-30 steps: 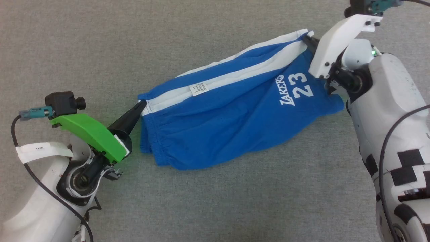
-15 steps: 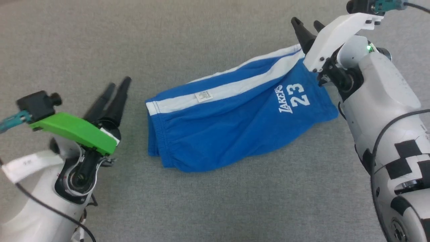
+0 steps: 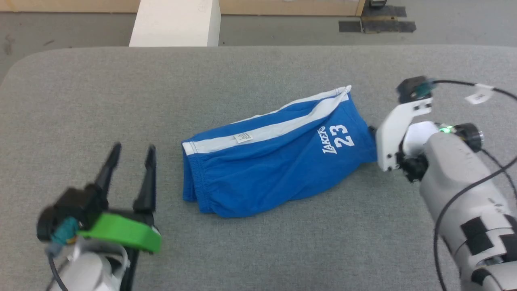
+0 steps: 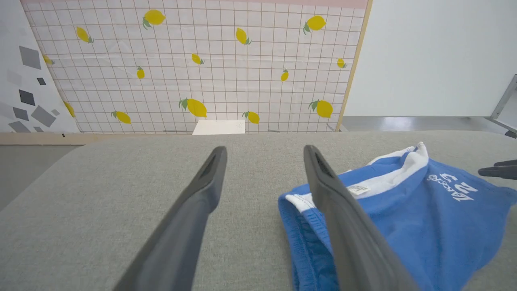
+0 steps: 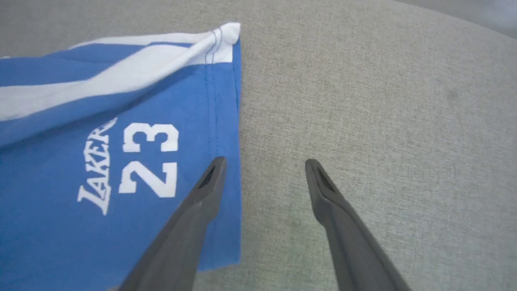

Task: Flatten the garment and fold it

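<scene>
The shorts (image 3: 274,161) are lying crumpled on the grey desk (image 3: 250,68), near its middle. They are running slantwise from the waistband (image 3: 193,178) at the robot's left up to the leg hem at its right. A white stripe (image 3: 282,125) is running along the far edge with a small label (image 3: 242,137) sitting on it. The "LAKERS 23" print (image 3: 336,139) is facing up near the hem. The cloth is bunching in soft folds rather than lying flat.

The left end effector (image 3: 134,147) is standing released, its two fingers spread wide and gripping nothing. It is hanging just left of the waistband, apart from the cloth. In the left wrist view one finger (image 4: 343,226) is crossing in front of the waistband corner.

The right end effector (image 5: 264,161) is likewise standing released and empty, at the hem end. In the right wrist view one finger (image 5: 194,210) is hanging over the blue hem edge beside the print, and the other is hanging over bare desk. Neither is touching the surface.

Beyond the desk a white block (image 3: 175,22) is sitting on the floor, and a lemon-patterned panel (image 4: 194,64) is standing behind it.
</scene>
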`<state>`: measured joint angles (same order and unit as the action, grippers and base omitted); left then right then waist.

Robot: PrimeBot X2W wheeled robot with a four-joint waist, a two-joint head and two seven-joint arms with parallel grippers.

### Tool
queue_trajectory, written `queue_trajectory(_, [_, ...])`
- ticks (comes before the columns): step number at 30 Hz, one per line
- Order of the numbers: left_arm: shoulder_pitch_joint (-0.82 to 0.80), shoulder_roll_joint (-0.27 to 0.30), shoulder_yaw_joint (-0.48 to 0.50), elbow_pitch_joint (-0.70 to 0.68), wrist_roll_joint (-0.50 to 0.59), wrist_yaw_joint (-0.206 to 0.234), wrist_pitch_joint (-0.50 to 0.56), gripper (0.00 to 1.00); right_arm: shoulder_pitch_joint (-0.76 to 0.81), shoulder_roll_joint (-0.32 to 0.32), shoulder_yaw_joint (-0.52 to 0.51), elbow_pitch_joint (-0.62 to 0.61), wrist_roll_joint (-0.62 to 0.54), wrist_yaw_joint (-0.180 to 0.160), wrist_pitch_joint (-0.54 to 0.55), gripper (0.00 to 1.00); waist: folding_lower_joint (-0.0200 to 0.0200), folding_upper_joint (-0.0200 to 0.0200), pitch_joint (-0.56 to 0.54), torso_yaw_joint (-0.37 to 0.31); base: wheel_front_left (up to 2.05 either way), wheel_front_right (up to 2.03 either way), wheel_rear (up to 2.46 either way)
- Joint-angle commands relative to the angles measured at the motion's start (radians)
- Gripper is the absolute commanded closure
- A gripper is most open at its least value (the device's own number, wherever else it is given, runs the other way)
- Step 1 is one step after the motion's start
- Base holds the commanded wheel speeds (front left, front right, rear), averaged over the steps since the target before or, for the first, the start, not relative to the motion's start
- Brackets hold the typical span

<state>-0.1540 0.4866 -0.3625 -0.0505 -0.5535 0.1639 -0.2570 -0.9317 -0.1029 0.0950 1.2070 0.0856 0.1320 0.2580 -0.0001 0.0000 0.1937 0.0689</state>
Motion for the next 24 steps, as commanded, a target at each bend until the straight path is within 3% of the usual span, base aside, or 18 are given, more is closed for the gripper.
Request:
queue_trajectory(1, [0.026,-0.017,0.013,-0.007,0.016,-0.012,-0.004,0.00,0.019,0.018,-0.003,-0.004,-0.019,-0.001,0.016,0.00,0.0001,0.0000,-0.005,0.008,0.00,0.00,0.00])
queue_trajectory(13, [0.025,-0.101,0.082,0.028,0.091,-0.130,-0.005,0.00,0.067,0.051,-0.037,-0.071,-0.163,-0.001,0.198,0.00,0.0001,0.0000,0.073,0.075,0.00,0.00,0.00])
queue_trajectory(14, [0.022,-0.107,0.087,0.031,0.097,-0.138,-0.005,0.00,0.073,0.052,-0.042,-0.074,-0.173,-0.001,0.223,0.24,0.0001,0.0000,0.075,0.077,0.00,0.00,0.00])
queue_trajectory(15, [0.020,-0.111,0.090,0.034,0.103,-0.144,-0.005,0.00,0.077,0.052,-0.045,-0.078,-0.179,-0.001,0.238,0.67,0.0001,0.0000,0.077,0.079,0.00,0.00,0.00])
queue_trajectory(16, [0.018,-0.115,0.091,0.038,0.107,-0.149,-0.005,0.00,0.082,0.052,-0.045,-0.088,-0.177,-0.001,0.249,1.00,0.0001,0.0000,0.078,0.081,0.00,0.00,0.00])
queue_trajectory(21, [0.025,-0.131,0.060,0.047,0.071,-0.158,0.091,0.00,0.104,0.052,-0.045,-0.150,-0.147,-0.001,0.277,1.00,0.0001,0.0000,0.068,0.071,0.00,0.00,0.00])
queue_trajectory(24, [0.027,-0.138,0.023,0.018,0.018,-0.142,0.275,0.00,0.127,0.052,-0.046,-0.199,-0.140,-0.001,0.288,1.00,0.0001,0.0000,0.055,0.058,0.00,0.00,0.00])
